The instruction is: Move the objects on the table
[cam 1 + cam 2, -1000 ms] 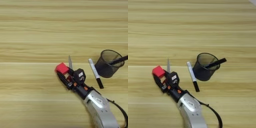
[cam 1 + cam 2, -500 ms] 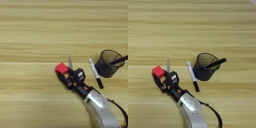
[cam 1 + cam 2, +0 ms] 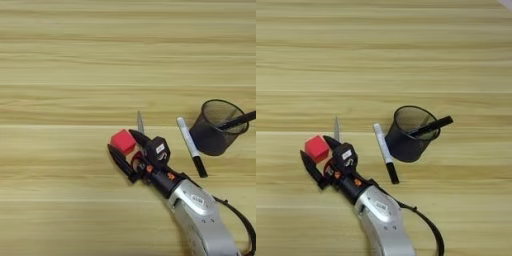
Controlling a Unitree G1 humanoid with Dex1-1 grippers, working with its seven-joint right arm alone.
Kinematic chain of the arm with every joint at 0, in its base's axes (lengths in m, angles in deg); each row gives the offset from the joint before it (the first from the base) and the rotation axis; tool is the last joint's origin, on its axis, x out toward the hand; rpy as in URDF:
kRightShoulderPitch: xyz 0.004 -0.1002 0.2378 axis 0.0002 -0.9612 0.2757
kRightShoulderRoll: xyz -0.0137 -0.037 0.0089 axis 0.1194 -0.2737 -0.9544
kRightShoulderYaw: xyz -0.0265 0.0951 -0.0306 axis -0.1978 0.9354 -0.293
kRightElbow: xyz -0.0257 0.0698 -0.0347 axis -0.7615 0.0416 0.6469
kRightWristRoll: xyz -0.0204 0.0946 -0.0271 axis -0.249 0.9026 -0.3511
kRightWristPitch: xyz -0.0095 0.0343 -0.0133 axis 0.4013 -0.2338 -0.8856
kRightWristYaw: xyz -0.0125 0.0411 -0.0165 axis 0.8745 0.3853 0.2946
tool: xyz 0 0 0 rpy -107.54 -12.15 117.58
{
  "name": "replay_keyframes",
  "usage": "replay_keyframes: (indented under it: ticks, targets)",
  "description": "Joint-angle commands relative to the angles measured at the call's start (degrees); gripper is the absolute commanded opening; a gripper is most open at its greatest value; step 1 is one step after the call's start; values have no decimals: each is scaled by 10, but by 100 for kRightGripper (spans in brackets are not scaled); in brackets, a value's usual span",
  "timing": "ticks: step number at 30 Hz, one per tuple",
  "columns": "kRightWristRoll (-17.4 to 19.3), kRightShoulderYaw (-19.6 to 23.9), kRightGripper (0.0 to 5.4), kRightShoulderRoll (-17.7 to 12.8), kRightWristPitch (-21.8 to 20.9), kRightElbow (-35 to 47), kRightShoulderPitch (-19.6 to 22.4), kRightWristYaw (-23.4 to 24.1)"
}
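Nearest to us, our silver forearm (image 3: 202, 220) comes in from the bottom right and reaches up and left across the table (image 3: 65, 65). At its end, our right gripper (image 3: 121, 143) has its two black fingers spread apart, one on each side of the small red cube (image 3: 123, 141), which sits on the wood between them. We cannot tell whether either finger touches the cube.

Just behind the gripper, the silver blades of the scissors (image 3: 140, 122) point away from us; their red handles are mostly hidden under the gripper body. To the right of the blades, apart from them, lies the white marker (image 3: 189, 145), flat on the table, its black cap towards us.

Just right of the marker stands the black mesh cup (image 3: 408, 134), upright. A dark pen (image 3: 432, 126) leans in it, sticking out over the right rim. We see nothing else inside.
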Motion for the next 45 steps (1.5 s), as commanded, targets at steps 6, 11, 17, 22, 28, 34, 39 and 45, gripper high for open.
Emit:
replay_keyframes:
  ticks: [6,11,17,22,28,34,39,45]
  targets:
    - [-3,1,533,-5,-1,13,10,7]
    - [-2,2,537,-4,-1,14,10,7]
    - [-1,3,537,-4,-1,14,10,7]
    - [-2,3,537,-4,-1,15,9,7]
    - [-14,4,537,-3,-14,26,4,21]
    - [-43,3,537,-4,-12,72,-25,51]
    - [-47,10,537,-1,-9,113,-54,73]
    - [-63,16,537,-10,-6,154,-85,93]
